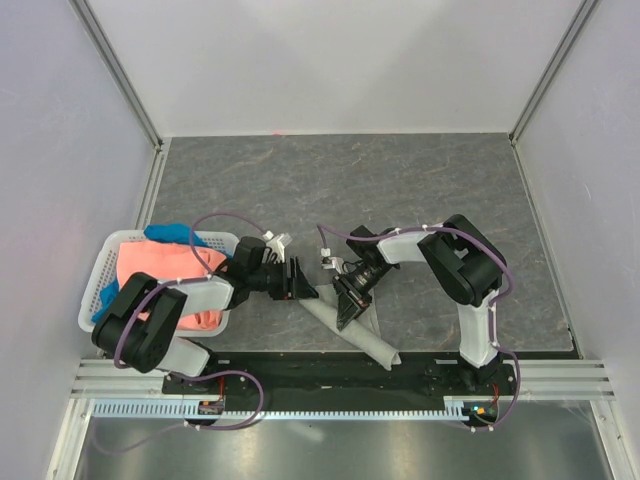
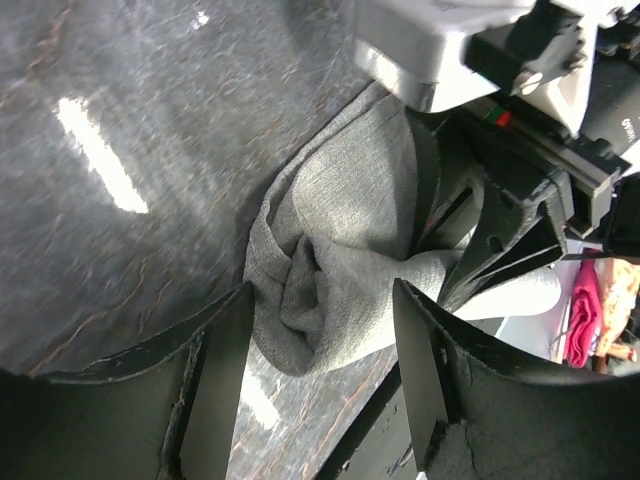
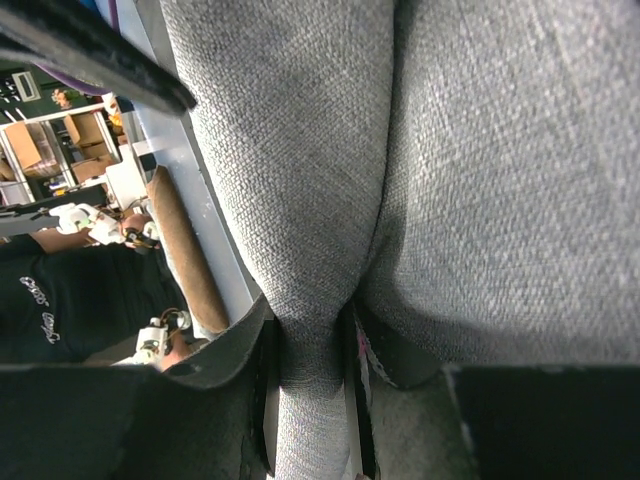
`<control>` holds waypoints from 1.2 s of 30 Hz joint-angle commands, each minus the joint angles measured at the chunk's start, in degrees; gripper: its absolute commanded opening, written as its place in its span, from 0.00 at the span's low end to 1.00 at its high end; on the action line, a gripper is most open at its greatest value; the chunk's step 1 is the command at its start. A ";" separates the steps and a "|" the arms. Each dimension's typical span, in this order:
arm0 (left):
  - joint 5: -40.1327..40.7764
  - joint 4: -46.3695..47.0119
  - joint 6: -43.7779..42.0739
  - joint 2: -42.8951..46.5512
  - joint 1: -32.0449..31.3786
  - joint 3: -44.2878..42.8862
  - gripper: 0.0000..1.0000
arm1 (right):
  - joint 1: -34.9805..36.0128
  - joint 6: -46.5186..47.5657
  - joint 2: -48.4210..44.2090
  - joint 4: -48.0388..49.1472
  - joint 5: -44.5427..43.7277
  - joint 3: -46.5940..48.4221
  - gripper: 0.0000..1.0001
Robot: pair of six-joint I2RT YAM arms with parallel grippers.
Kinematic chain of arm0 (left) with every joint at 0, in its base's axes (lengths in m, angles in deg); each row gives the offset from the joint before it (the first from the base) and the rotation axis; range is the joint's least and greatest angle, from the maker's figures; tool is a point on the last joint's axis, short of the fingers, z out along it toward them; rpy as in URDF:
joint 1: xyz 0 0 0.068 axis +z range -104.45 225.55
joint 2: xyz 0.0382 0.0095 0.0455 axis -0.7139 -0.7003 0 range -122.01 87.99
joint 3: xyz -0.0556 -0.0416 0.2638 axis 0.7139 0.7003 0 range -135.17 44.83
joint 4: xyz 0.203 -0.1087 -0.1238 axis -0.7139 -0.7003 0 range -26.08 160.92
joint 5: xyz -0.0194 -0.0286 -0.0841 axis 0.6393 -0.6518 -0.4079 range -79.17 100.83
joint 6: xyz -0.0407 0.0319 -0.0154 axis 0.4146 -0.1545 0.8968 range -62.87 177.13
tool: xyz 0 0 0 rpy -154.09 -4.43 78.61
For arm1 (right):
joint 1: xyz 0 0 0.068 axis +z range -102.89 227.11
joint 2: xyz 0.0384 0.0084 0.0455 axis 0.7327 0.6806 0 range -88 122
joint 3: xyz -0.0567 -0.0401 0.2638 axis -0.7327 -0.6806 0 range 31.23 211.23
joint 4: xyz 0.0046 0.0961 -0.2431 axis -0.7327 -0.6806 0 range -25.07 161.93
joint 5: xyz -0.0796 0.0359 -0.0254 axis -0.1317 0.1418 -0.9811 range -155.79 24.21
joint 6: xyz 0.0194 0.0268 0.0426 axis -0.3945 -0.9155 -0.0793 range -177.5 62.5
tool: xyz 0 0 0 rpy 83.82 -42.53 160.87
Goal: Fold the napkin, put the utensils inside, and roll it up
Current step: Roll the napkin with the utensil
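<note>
Grey cloth: the napkin (image 1: 378,347) lies bunched in a loose roll at the near edge of the table (image 1: 400,200).
Right gripper (image 3: 312,345): pinched on a narrow fold of it.
Left gripper (image 2: 322,290): jaws wide, straddling the roll's end, gripping nothing.
Utensils: hidden from me.
Risk: I reckon pulling on that single pinch unrolls it, or drags it off the edge.

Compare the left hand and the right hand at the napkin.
Left hand is open, fingers either side of the bunched end of the napkin; right hand is shut, pinching a fold. Left hand points in from the left; right hand from the right. Both are at the same grey napkin.
</note>
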 commanded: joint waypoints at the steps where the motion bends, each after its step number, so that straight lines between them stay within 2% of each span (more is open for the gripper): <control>1: -1.60 3.04 -1.15 -3.05 -0.02 -1.52 0.65 | 0.06 3.21 2.33 -0.43 -2.49 1.08 0.31; 5: -2.75 3.74 -1.06 -5.69 -0.11 -2.05 0.63 | 0.06 3.74 3.21 -1.04 -3.01 1.87 0.31; 8: -3.36 4.09 -0.98 -6.31 -0.20 -2.05 0.57 | -0.03 4.09 3.65 -1.40 -3.28 2.31 0.31; 9: -3.36 4.09 -1.06 -6.66 -0.28 -2.05 0.46 | -0.03 4.09 3.57 -1.48 -3.28 2.40 0.32; 11: -3.36 3.74 -0.89 -6.84 -0.28 -2.22 0.33 | -0.12 3.92 3.13 -1.92 -3.89 2.83 0.32; 12: -3.19 3.31 -0.97 -7.01 -0.28 -2.22 0.21 | -0.12 3.66 2.78 -2.27 -4.42 3.10 0.34; 15: -2.14 0.23 -1.06 -7.72 -0.28 -3.19 0.08 | -0.20 2.52 0.32 -3.50 -7.49 4.33 0.40; 17: -0.82 -2.66 -1.33 -7.80 -0.20 -3.89 0.04 | -0.29 0.50 -3.01 -3.86 -10.65 5.29 0.45; 18: -0.12 -4.07 -1.41 -7.72 -0.28 -4.24 0.02 | -0.21 -0.38 -4.42 -3.95 -12.32 5.64 0.51; 22: 3.04 -10.22 -1.68 -7.89 -0.20 -6.61 0.02 | 1.46 -4.94 -15.47 -2.98 -24.87 5.39 0.61; 23: 3.31 -11.45 -1.59 -8.07 -0.20 -7.14 0.02 | 3.64 -6.18 -17.33 -2.63 -32.21 5.12 0.62; 25: 4.02 -14.53 -1.24 -8.51 -0.20 -8.54 0.02 | 7.07 -7.94 -22.33 -1.49 -41.20 3.72 0.65; 27: 4.28 -17.07 -0.89 -8.95 -0.02 -9.25 0.02 | 14.10 -10.65 -26.90 1.39 -54.35 1.97 0.66; 30: 4.02 -18.49 -0.71 -9.74 0.15 -10.39 0.02 | 22.28 -15.31 -31.48 7.01 -67.04 -3.57 0.68; 33: 3.49 -20.07 -1.33 -10.44 0.33 -11.45 0.02 | 29.31 -17.78 -33.17 11.77 -72.43 -8.49 0.68; 36: 2.44 -20.78 -1.68 -10.88 0.51 -12.15 0.02 | 35.20 -17.88 -30.99 13.36 -78.24 -10.26 0.69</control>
